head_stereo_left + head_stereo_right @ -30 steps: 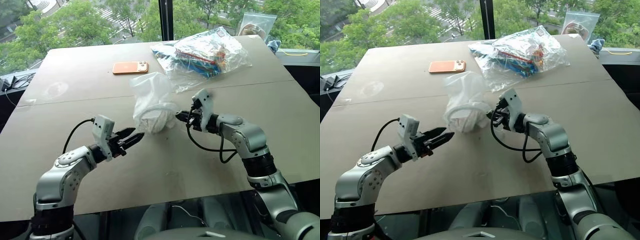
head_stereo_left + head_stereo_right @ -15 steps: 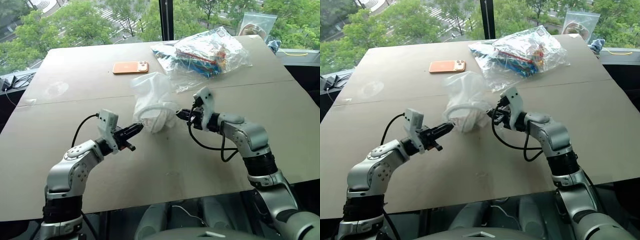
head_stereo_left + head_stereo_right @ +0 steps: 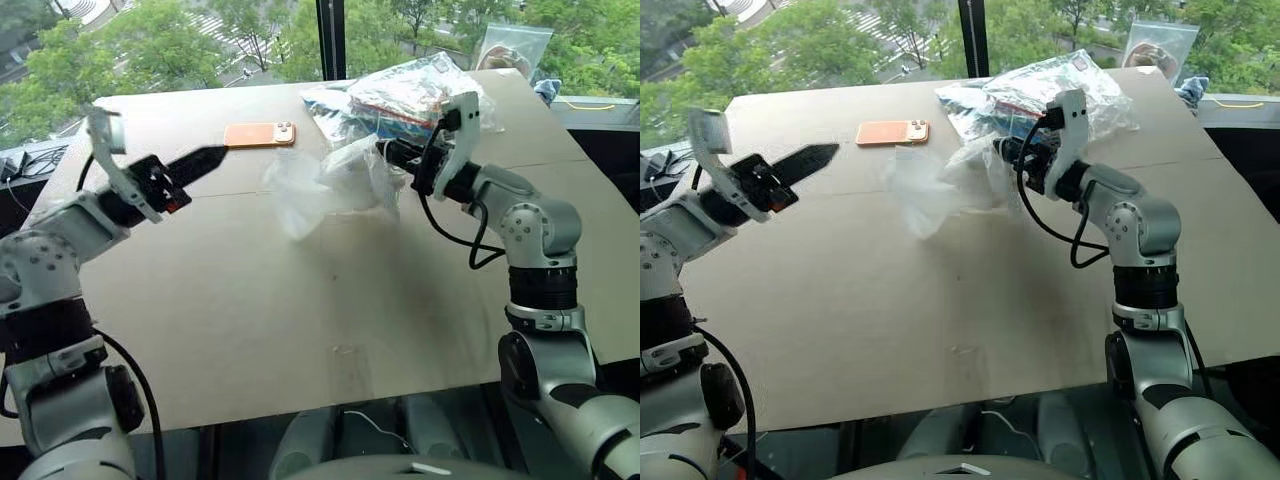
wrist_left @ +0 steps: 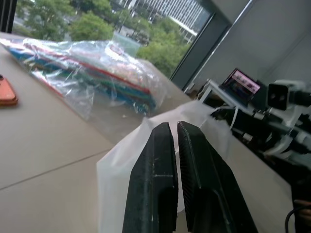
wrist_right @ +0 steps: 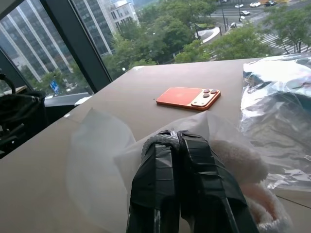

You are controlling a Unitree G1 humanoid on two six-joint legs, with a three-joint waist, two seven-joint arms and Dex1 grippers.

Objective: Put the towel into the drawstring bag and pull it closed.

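No readable writing; thin translucent white drawstring bag [image 3: 330, 185] hangs crumpled over the matte tan surface [image 3: 300, 300], fluffy cream towel [image 5: 243, 162] inside, right gripper [image 3: 392, 154] jaws clamped on its cord, left gripper [image 3: 205, 160] jaws closed, empty, well left of the bag, glossy orange phone [image 3: 260, 134] behind.

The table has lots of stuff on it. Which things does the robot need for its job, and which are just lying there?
For the job:
- drawstring bag, pinched by the right gripper
- towel, showing inside the bag
- left gripper, shut, off to one side of the bag

Just lying about:
- orange phone
- clear plastic bag of colourful items
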